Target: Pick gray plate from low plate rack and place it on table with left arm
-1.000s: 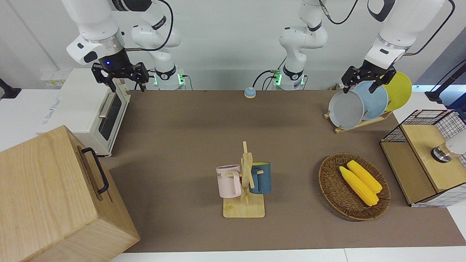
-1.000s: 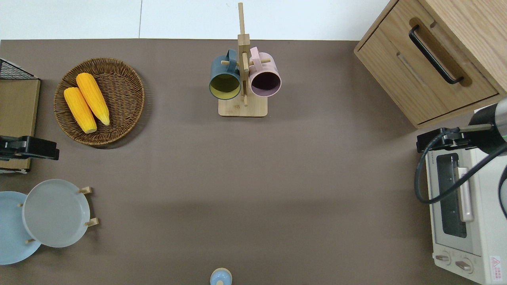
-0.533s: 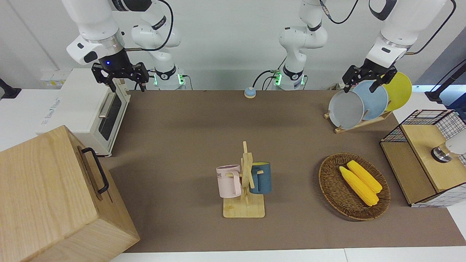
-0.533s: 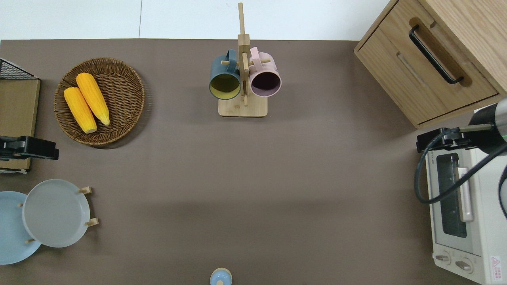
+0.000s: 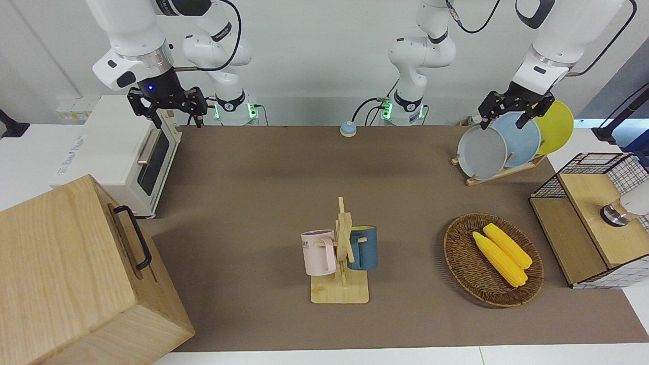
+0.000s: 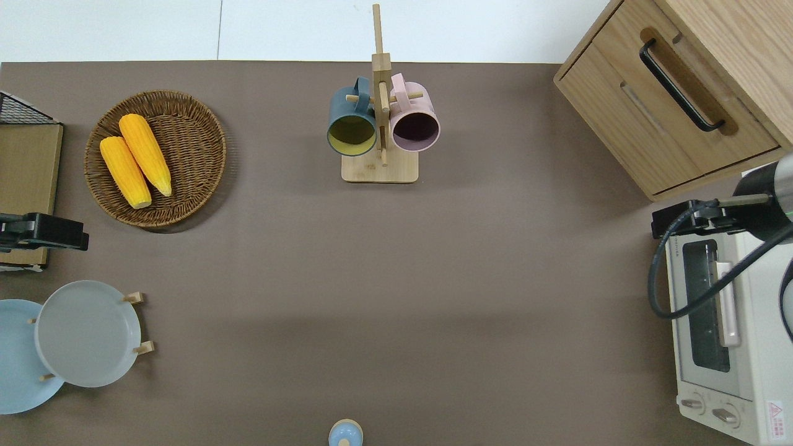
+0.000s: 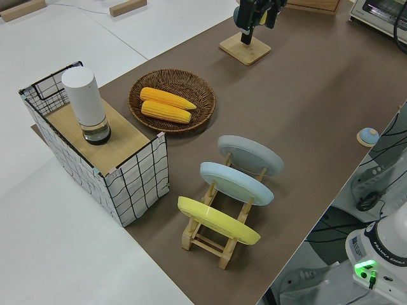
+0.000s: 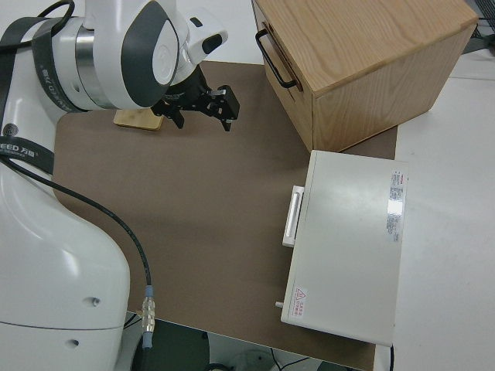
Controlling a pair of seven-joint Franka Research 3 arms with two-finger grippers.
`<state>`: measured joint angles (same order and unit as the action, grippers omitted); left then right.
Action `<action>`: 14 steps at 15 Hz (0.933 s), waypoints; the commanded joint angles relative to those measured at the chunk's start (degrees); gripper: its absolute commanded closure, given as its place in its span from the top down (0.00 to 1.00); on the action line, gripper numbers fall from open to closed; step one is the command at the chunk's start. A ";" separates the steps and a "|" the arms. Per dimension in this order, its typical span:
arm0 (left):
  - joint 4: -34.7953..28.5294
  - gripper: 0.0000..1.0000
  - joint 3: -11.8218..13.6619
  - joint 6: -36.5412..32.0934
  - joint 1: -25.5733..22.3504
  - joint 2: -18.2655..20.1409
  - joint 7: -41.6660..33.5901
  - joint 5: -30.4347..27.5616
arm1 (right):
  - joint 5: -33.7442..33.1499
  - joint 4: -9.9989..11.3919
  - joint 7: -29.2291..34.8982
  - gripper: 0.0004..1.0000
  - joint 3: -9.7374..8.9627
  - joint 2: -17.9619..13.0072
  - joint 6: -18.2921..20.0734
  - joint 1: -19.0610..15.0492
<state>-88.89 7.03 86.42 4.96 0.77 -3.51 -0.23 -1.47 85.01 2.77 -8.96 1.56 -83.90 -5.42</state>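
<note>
Nothing was done yet: the gray plate (image 5: 482, 152) was seen standing in the low plate rack (image 5: 499, 171), upper right of the front view. The left gripper (image 5: 510, 114) was held above it w/ jaws spread, not touching; grasp, lift & placing on the table (image 5: 284, 192) were judged left.

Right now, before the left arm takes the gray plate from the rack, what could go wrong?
1. The gray plate stands close against the light-blue plate, so the open jaws of the left gripper may catch both rims.
2. The low plate rack looks light and unfixed; a slanted pull could drag or tip it, and the yellow plate with it.
</note>
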 commanded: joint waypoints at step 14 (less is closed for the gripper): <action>-2.87 1.00 1.05 -0.64 -10.59 0.82 -6.07 0.40 | 0.15 -0.37 0.22 0.98 0.34 0.02 0.05 0.41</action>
<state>-89.91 8.45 85.86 -5.19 0.76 -8.95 -0.20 -1.47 85.01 2.77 -8.96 1.56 -83.90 -5.42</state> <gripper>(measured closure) 0.000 0.013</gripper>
